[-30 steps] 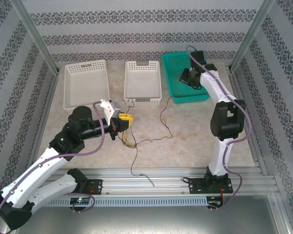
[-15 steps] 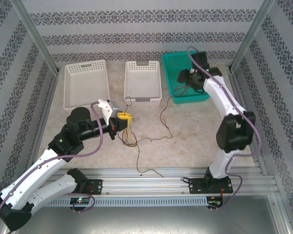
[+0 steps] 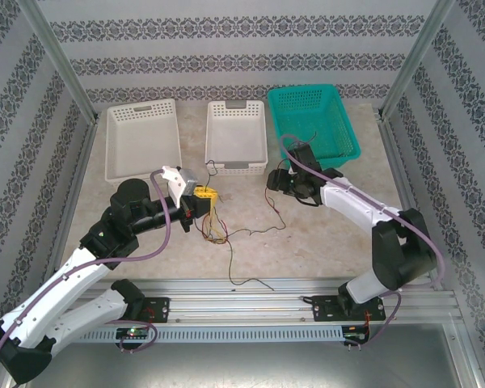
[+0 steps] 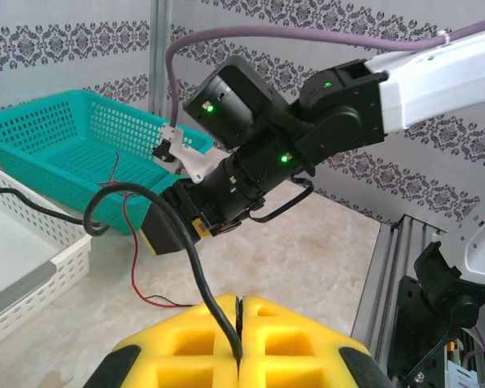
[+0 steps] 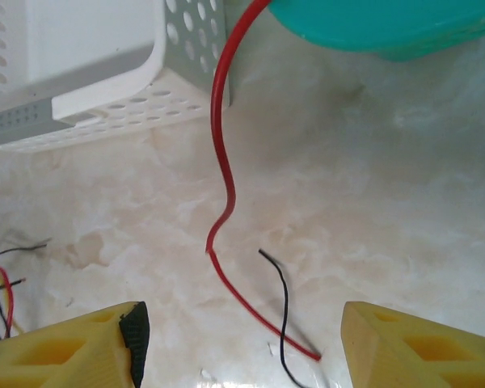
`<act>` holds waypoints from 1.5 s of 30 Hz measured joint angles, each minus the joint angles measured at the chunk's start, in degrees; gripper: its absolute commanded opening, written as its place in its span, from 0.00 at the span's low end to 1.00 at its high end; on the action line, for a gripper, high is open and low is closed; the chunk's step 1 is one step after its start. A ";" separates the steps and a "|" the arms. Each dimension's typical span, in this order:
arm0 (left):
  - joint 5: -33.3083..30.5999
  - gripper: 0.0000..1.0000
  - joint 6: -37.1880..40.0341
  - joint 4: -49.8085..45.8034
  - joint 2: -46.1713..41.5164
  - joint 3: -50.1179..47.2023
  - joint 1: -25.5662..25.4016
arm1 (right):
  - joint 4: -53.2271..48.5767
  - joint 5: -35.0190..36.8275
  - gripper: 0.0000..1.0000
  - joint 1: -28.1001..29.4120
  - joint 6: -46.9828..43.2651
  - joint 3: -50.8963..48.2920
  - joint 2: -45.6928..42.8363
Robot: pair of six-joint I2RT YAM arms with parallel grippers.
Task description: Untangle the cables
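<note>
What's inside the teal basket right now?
One end of a thin red cable lies in the teal basket, trailing over its near rim onto the table. Otherwise its floor looks bare; the right arm covers its near left corner.

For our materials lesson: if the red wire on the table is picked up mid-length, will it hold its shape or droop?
Probably hold its shape: the red wire stands off the table in bends, so it looks stiff. It is thin, so likely light and easy to lose from the open right gripper. Its upper end reaches the teal basket, so it may snag there.
</note>
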 measured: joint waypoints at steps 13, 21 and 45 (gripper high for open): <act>-0.98 0.00 0.96 0.00 0.00 -0.39 0.00 | 10.78 0.57 0.14 0.11 2.03 1.66 11.96; -1.14 0.00 1.03 0.00 0.00 -0.79 0.00 | 10.51 3.37 0.00 1.62 0.22 2.05 10.12; -1.05 0.00 1.03 0.00 0.72 -0.85 0.00 | -0.22 -4.83 0.00 -9.14 -2.36 14.23 -5.66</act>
